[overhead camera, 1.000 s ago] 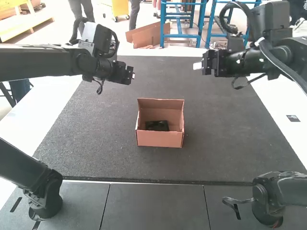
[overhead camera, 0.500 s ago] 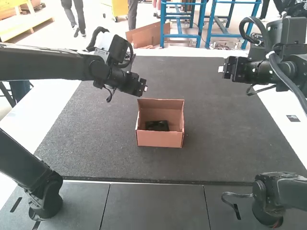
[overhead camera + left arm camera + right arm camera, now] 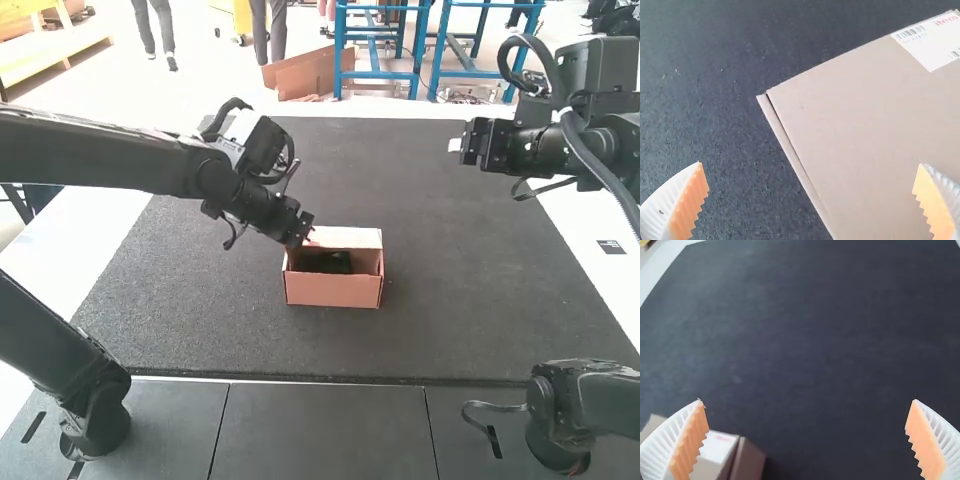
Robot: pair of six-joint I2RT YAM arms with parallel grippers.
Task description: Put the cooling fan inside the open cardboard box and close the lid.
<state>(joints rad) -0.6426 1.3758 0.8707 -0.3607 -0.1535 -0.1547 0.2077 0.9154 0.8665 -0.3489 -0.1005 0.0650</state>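
Note:
The small cardboard box [image 3: 333, 285] sits mid-mat with its lid [image 3: 347, 238] leaning forward, partly over the opening. The black cooling fan [image 3: 325, 262] lies inside, half hidden under the lid. My left gripper [image 3: 300, 232] is at the lid's back left corner, open. In the left wrist view the lid's outer face [image 3: 860, 135] with a white label [image 3: 935, 40] fills only the right part of the space between the orange pads [image 3: 687, 200]; the left gripper [image 3: 807, 205] holds nothing. My right gripper [image 3: 458, 146] hangs high at the back right, open and empty [image 3: 805, 440], and the box [image 3: 722, 460] lies far below it.
A dark mat [image 3: 480, 280] covers the table, with white table surface [image 3: 600, 230] along both sides. Both arm bases [image 3: 90, 410] stand at the near edge. Open mat lies around the box on all sides.
My left arm came down and to the right onto the lid's back, and the upright lid tipped forward over the box. The right arm pulled back to the right, then held.

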